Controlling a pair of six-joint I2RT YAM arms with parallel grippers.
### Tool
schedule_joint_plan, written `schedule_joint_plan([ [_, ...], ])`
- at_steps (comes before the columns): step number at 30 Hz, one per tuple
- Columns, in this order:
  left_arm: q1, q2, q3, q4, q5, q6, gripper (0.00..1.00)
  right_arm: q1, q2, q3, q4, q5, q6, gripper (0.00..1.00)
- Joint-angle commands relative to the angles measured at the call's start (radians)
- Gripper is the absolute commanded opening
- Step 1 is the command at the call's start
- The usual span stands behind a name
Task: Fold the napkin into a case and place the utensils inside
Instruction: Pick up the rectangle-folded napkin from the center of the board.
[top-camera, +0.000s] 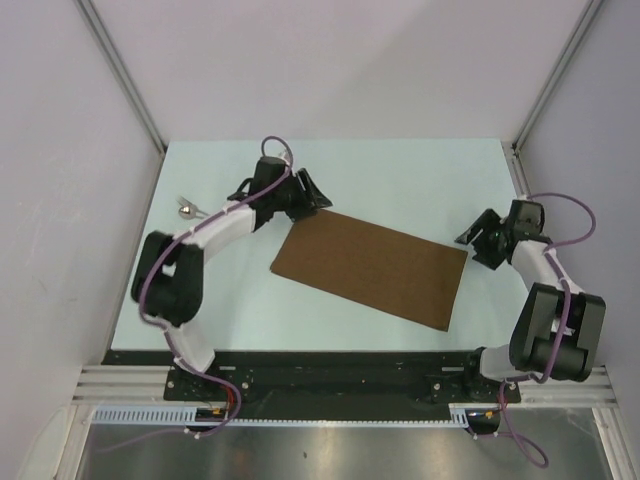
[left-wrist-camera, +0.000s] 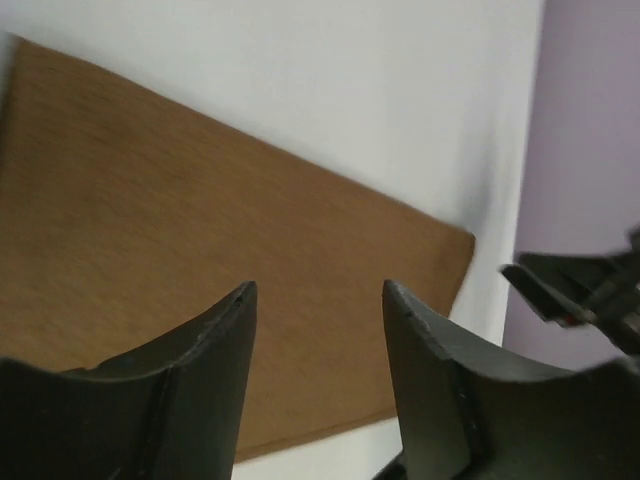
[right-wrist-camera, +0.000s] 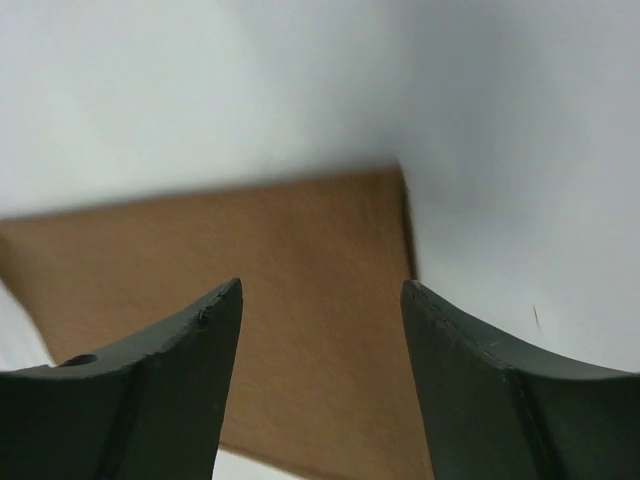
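- Napkin (top-camera: 370, 265) lies flat in the middle of the table (top-camera: 400, 170), a long brown rectangle set slightly askew. By my reading it is only part-way folded and is not yet a narrow case.
- Well to the left of the napkin, the utensils (top-camera: 187, 208) rest on the bare table. They show a small shiny silver head and a slim pale handle, and nothing touches them.
- At the napkin's far left corner, the left gripper (top-camera: 308, 200) hovers with its jaws spread and nothing between them. Its wrist view shows brown sheet and bare white table below.
- The napkin itself looks thin and matte, with a faint woven grain, straight edges and crisp corners. I cannot tell how many layers it has.
- Just off the napkin's right short edge, the right gripper (top-camera: 472, 245) also stands with its jaws apart and holds nothing. That edge lies beneath it.
- The step in hand is the folding. The next move likely calls for pinching one long edge at both ends and carrying it evenly across, so the thin sheet neither slides nor wrinkles.
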Motion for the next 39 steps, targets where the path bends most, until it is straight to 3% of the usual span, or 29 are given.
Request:
schedule_joint_plan([
  [1, -0.164, -0.269, -0.201, 0.008, -0.002, 0.110, 0.59, 0.068, -0.092, -0.139, -0.218, 0.173, -0.018, 0.66],
  [6, -0.394, -0.423, -0.330, 0.008, -0.055, 0.176, 0.59, 0.226, -0.141, -0.152, -0.251, 0.336, 0.057, 0.59],
  [9, -0.486, -0.475, -0.352, 0.003, -0.093, 0.199, 0.58, 0.241, -0.121, -0.170, -0.249, 0.365, 0.060, 0.54],
  [19, -0.506, -0.529, -0.297, -0.049, -0.121, 0.242, 0.58, 0.419, 0.029, -0.175, -0.206, 0.483, 0.169, 0.48],
  [21, -0.491, -0.530, -0.269, -0.055, -0.115, 0.244, 0.59, 0.429, 0.061, -0.146, -0.230, 0.508, 0.175, 0.40],
  [23, -0.479, -0.535, -0.257, -0.053, -0.094, 0.241, 0.59, 0.419, 0.069, -0.141, -0.232, 0.513, 0.167, 0.33],
  [27, -0.462, -0.550, -0.257, -0.066, -0.089, 0.244, 0.59, 0.375, 0.055, -0.141, -0.230, 0.512, 0.140, 0.03],
  [28, -0.459, -0.555, -0.258, -0.072, -0.087, 0.244, 0.59, 0.366, 0.037, -0.144, -0.233, 0.528, 0.132, 0.00],
  [34, -0.433, -0.564, -0.260, -0.130, -0.080, 0.268, 0.59, 0.188, -0.142, -0.153, -0.255, 0.539, 0.074, 0.00],
  [39, -0.395, -0.586, -0.294, -0.132, -0.063, 0.271, 0.59, 0.126, -0.202, -0.123, -0.276, 0.501, 0.043, 0.00],
])
